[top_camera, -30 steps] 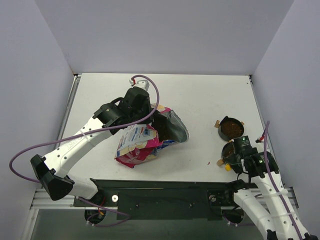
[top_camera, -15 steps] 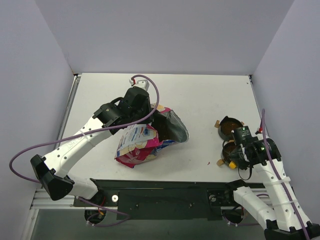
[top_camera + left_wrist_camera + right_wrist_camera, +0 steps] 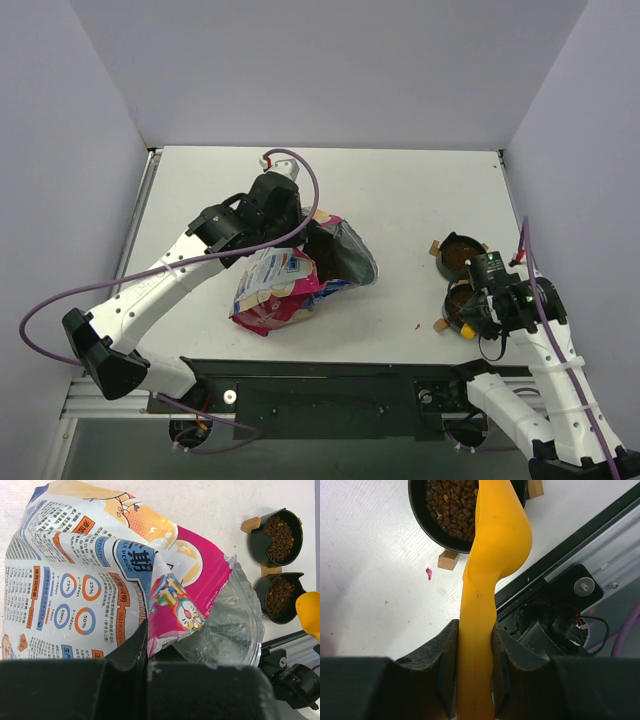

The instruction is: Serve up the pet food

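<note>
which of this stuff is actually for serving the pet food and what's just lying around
For the job: kibble, bag, scoop, near bowl, far bowl.
Lying about: pink scrap.

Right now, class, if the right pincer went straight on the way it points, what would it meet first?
Probably the near black bowl of pet food; the yellow scoop in the right pincer overhangs its rim, though height is unclear.
</note>
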`<action>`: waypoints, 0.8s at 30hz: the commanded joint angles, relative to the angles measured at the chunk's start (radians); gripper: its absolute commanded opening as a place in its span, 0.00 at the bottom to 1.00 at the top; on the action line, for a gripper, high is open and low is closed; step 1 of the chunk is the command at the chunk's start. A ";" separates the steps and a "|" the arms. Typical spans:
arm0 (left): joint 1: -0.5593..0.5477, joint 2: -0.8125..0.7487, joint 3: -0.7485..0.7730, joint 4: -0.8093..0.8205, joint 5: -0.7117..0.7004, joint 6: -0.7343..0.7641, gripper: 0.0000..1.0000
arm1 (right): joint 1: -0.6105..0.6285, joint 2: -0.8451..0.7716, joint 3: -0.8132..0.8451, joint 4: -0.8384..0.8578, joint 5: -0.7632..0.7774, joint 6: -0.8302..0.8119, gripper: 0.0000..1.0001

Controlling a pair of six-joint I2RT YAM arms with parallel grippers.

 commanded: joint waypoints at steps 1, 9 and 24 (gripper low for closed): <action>0.005 -0.003 0.075 0.123 0.003 -0.015 0.00 | -0.007 -0.027 0.034 -0.030 0.003 -0.057 0.00; 0.014 -0.005 0.083 0.110 -0.016 -0.043 0.00 | -0.007 -0.060 0.100 0.051 -0.059 -0.256 0.00; 0.040 -0.029 0.069 0.107 0.055 -0.115 0.00 | -0.007 0.301 -0.127 1.022 -0.568 -0.371 0.00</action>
